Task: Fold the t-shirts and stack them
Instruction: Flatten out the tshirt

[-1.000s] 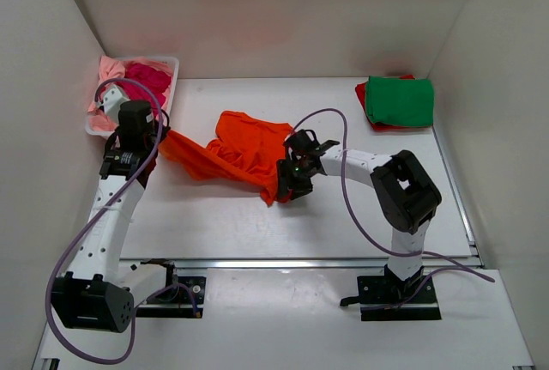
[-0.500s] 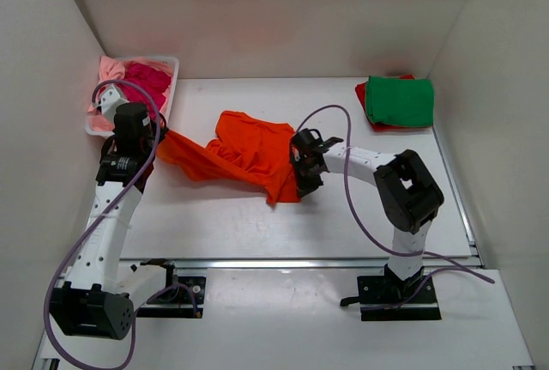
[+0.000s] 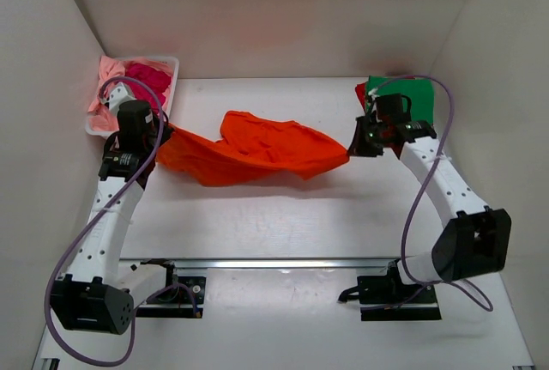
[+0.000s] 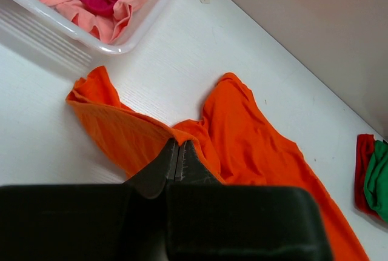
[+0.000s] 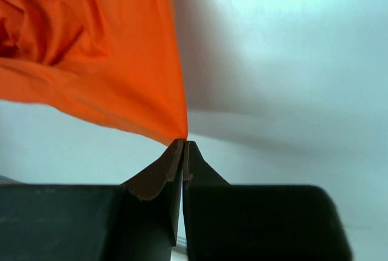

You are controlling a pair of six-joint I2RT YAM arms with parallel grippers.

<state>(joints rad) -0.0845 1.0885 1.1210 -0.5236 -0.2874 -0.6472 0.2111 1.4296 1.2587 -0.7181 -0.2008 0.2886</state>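
The orange t-shirt (image 3: 257, 151) spans mid-desk (image 3: 283, 224), sagging between the left gripper (image 4: 179, 152) and the right gripper (image 5: 183, 147), each pressed together, pinching its edge; it looks light, limp, unlikely to slip; corners and hems seem the best holds.

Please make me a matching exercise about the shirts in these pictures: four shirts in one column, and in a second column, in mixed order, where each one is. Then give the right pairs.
Column one
1. orange shirt
2. green shirt
3. red shirt
4. magenta shirt

Column two
A. in the white basket at the far left
B. folded, lying on top of another shirt at the far right
C. spread between the left tool and the right tool, both shut on it
D. under a folded shirt, only its edge showing

Pairs: 1-C, 2-B, 3-D, 4-A
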